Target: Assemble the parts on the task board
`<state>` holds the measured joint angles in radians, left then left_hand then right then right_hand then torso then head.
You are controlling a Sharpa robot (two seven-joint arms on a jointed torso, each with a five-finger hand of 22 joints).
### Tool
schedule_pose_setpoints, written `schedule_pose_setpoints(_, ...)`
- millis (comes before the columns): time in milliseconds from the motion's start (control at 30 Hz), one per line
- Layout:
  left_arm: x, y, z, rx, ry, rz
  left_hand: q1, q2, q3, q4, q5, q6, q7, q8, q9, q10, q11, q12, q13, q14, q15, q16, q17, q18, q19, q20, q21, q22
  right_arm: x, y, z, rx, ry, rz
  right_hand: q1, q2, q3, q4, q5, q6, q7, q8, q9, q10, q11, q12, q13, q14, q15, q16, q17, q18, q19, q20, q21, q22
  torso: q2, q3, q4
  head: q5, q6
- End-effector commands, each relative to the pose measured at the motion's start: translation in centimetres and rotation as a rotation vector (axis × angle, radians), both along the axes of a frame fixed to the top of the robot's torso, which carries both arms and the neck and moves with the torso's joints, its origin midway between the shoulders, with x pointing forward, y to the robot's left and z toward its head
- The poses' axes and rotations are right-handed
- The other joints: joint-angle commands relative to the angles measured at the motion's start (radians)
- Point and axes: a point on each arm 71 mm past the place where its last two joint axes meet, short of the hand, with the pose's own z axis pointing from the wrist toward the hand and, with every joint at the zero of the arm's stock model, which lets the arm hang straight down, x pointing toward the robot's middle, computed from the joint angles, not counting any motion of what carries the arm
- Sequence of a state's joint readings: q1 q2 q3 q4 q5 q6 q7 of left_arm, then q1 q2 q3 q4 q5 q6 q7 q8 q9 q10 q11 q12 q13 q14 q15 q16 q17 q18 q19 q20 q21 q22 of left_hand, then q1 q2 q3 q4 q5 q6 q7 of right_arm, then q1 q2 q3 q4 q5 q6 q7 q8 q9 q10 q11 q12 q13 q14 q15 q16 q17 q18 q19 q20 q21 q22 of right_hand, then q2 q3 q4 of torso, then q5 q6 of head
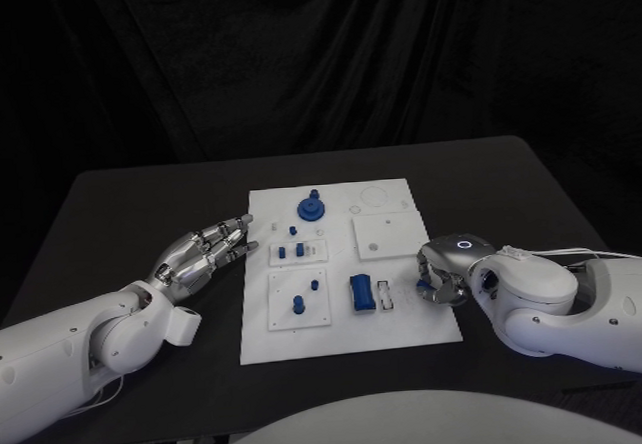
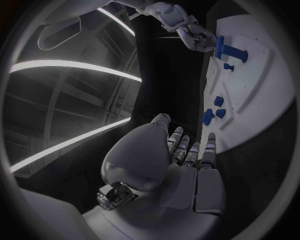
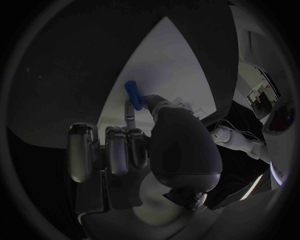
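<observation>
The right hand (image 1: pixel 442 273) is above the right edge of the task board (image 1: pixel 399 333), its fingers curled down around a blue cylinder part (image 1: pixel 361 292), gripping it. The left hand (image 1: pixel 204 253) hovers just off the board's left edge, fingers loosely apart and holding nothing. Smaller blue parts (image 1: pixel 299 250) sit mid-board, and a blue round part (image 1: pixel 312 207) stands near the far edge.

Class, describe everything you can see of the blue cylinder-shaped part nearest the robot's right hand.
The blue cylinder part looks like smooth matte plastic, a short stubby bar held between the right hand's thumb and finger above the near right area of the white task board, its long axis running near to far. The right hand is closed around it, its fingers touching it.
</observation>
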<state>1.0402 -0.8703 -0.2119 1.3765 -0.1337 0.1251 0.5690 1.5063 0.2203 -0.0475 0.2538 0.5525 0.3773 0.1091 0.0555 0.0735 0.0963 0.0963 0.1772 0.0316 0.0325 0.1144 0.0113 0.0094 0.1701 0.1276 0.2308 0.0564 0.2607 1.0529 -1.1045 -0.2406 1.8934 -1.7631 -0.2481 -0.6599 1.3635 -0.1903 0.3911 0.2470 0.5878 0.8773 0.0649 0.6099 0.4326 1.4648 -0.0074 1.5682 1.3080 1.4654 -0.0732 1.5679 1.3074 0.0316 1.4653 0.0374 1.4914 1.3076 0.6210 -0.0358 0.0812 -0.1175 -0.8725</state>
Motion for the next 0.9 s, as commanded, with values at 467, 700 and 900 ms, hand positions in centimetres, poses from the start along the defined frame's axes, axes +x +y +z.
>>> schedule_pose_setpoints(467,-0.2,-0.2,0.0,-0.019,0.003,-0.01,0.008,-0.001,0.007,-0.002,0.008,-0.001,0.003,0.003,0.0,0.001,0.004,0.002,0.001,0.0,0.005,0.003,0.001,0.01,0.005,0.001,0.006,0.0,-0.5,-0.8,-0.4,0.255,0.094,-0.198,-0.062,-0.041,0.149,-0.088,-0.036,0.049,-0.029,0.033,0.073,0.106,-0.025,0.003,0.263,0.103,-0.017,-0.002,0.253,-0.009,0.064,-0.013,-0.003,0.234,0.0,-0.0011,0.0004,0.007,0.0)
schedule_pose_setpoints(700,-0.1,-0.3,-0.1,-0.019,0.003,-0.01,0.008,-0.001,0.007,-0.002,0.008,-0.001,0.003,0.003,0.0,0.001,0.004,0.002,0.001,0.0,0.005,0.003,0.001,0.01,0.005,0.001,0.006,0.0,-0.1,-0.8,0.5,0.474,0.149,-0.342,-0.09,-0.044,0.154,-0.082,-0.044,0.048,-0.037,0.034,0.092,0.106,-0.032,0.003,0.263,0.102,-0.023,-0.005,0.248,-0.008,0.061,-0.019,-0.009,0.232,0.0,-0.0007,-0.0003,0.008,0.0)
schedule_pose_setpoints(900,-0.1,-0.4,-0.1,-0.02,0.002,-0.013,0.01,0.0,0.011,-0.003,0.007,-0.002,0.003,0.003,0.0,0.0,0.004,0.001,0.001,0.0,0.006,0.003,0.001,0.01,0.005,0.002,0.006,-0.001,0.0,-0.6,0.6,0.651,0.188,-0.474,-0.133,-0.045,0.152,-0.061,-0.049,0.046,-0.041,0.028,0.106,0.106,-0.036,0.003,0.263,0.104,-0.027,-0.001,0.255,0.002,0.043,-0.023,-0.045,0.219,0.0,-0.0016,0.0023,0.005,0.0)
